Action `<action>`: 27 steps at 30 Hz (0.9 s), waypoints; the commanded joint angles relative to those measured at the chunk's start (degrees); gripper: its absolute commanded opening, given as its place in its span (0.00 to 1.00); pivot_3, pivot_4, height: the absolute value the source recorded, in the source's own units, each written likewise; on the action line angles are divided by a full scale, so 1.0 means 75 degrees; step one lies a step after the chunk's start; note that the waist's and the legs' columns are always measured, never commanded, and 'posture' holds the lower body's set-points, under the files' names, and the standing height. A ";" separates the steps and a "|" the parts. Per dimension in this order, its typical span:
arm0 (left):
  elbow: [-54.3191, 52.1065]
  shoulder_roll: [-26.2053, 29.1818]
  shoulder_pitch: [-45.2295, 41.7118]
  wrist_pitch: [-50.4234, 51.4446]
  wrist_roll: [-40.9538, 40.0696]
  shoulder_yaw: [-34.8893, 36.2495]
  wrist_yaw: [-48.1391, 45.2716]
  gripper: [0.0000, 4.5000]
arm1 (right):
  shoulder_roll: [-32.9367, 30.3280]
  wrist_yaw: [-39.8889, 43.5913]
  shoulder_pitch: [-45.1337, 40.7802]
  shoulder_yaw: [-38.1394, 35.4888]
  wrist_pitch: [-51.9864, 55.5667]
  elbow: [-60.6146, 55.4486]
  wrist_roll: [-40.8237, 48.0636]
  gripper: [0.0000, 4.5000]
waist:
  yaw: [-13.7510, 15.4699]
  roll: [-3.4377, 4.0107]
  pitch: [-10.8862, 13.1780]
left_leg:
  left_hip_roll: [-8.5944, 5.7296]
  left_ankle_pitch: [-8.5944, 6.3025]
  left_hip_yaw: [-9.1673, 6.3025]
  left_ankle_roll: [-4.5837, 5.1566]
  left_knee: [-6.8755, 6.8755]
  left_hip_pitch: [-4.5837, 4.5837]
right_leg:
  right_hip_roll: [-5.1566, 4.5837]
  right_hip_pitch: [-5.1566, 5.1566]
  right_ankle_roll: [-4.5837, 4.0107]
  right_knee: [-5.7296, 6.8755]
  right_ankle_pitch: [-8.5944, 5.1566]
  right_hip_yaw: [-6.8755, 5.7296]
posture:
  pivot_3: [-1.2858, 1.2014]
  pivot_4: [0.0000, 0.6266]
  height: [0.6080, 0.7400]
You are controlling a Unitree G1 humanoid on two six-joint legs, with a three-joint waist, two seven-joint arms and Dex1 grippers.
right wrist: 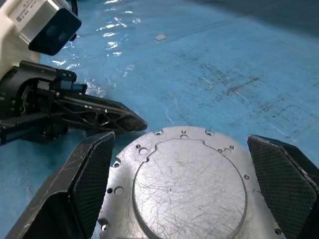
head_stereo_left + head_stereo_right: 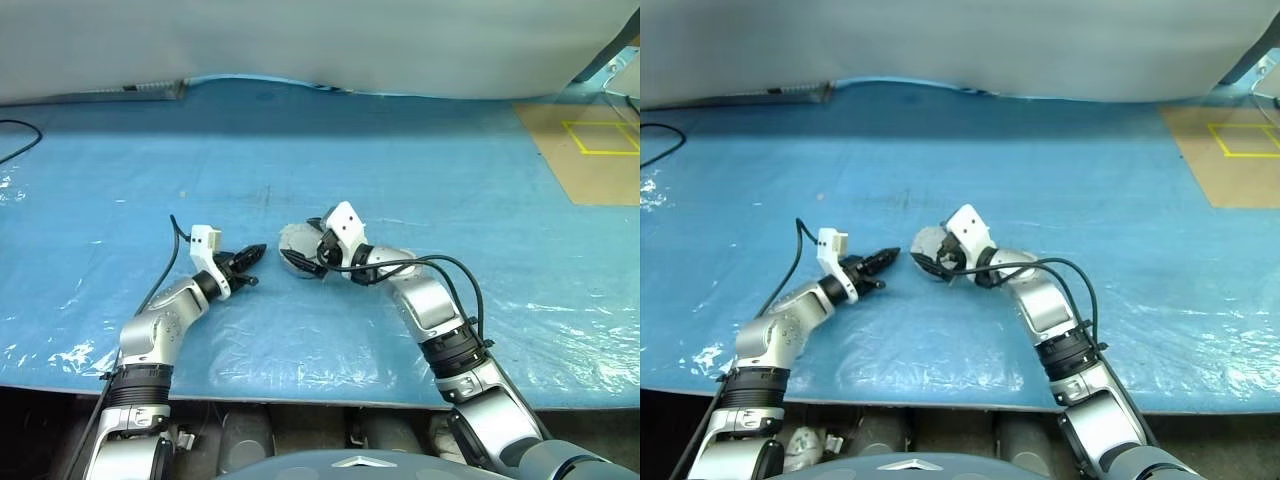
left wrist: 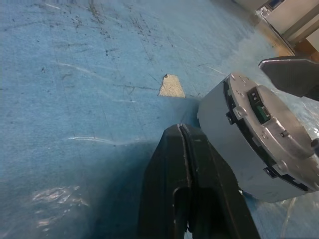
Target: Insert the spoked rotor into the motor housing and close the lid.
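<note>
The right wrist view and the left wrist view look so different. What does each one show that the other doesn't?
Right wrist: the motor housing's flat scratched silver face with screw holes, between the right gripper's wide black fingers, and the left gripper from outside. Left wrist: the housing's grey side wall, the left gripper's shut fingers close up, and a pale scrap. Both: the housing over the blue mat.

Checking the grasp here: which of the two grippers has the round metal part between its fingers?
The right gripper: its wide-spread fingers flank the motor housing. The left gripper is shut and empty beside it.
</note>
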 commanded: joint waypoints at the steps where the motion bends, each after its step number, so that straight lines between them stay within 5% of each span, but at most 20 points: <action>1: -0.0403 -0.0011 0.0074 -0.0099 -0.0224 0.0164 -0.0117 0.00 | -0.0017 -0.0045 -0.0138 0.0061 -0.0245 -0.0019 -0.0158 0.99 | 0.0000 0.0000 0.0000 | 0.0000 0.0000 0.0000 0.0000 0.0002 0.0000 | 0.0000 0.0000 0.0000 0.0000 0.0000 0.0000 | 0.52 0.24 1.00; 5: -0.0415 -0.0002 0.0101 -0.0136 -0.0325 0.0213 -0.0204 0.00 | -0.0113 -0.0008 -0.0069 0.0168 -0.0366 0.0073 -0.0341 0.99 | 0.0003 0.0000 0.0000 | 0.0001 0.0000 -0.0001 0.0001 0.0014 0.0000 | 0.0000 0.0001 -0.0001 0.0014 0.0001 0.0000 | 0.52 0.24 1.00; 11: -0.0342 0.0033 0.0080 -0.0209 -0.0282 0.0191 -0.0239 0.00 | -0.0246 -0.0049 0.0031 0.0373 -0.0623 0.0214 -0.0688 0.65 | 0.0001 0.0000 0.0000 | 0.0003 0.0001 -0.0002 0.0001 0.0034 0.0001 | 0.0000 0.0003 -0.0003 0.0023 0.0002 0.0001 | 0.52 0.24 1.00; 27: -0.0864 0.0057 0.0030 0.0898 -0.1159 0.0136 -0.0430 0.00 | -0.0468 -0.0096 0.0098 0.0732 -0.0639 0.0455 -0.1312 0.66 | 0.0010 -0.0001 0.0000 | 0.0002 0.0000 0.0000 0.0002 0.0098 0.0044 | -0.0005 0.0015 -0.0039 0.0122 -0.0019 0.0028 | 0.52 0.24 1.00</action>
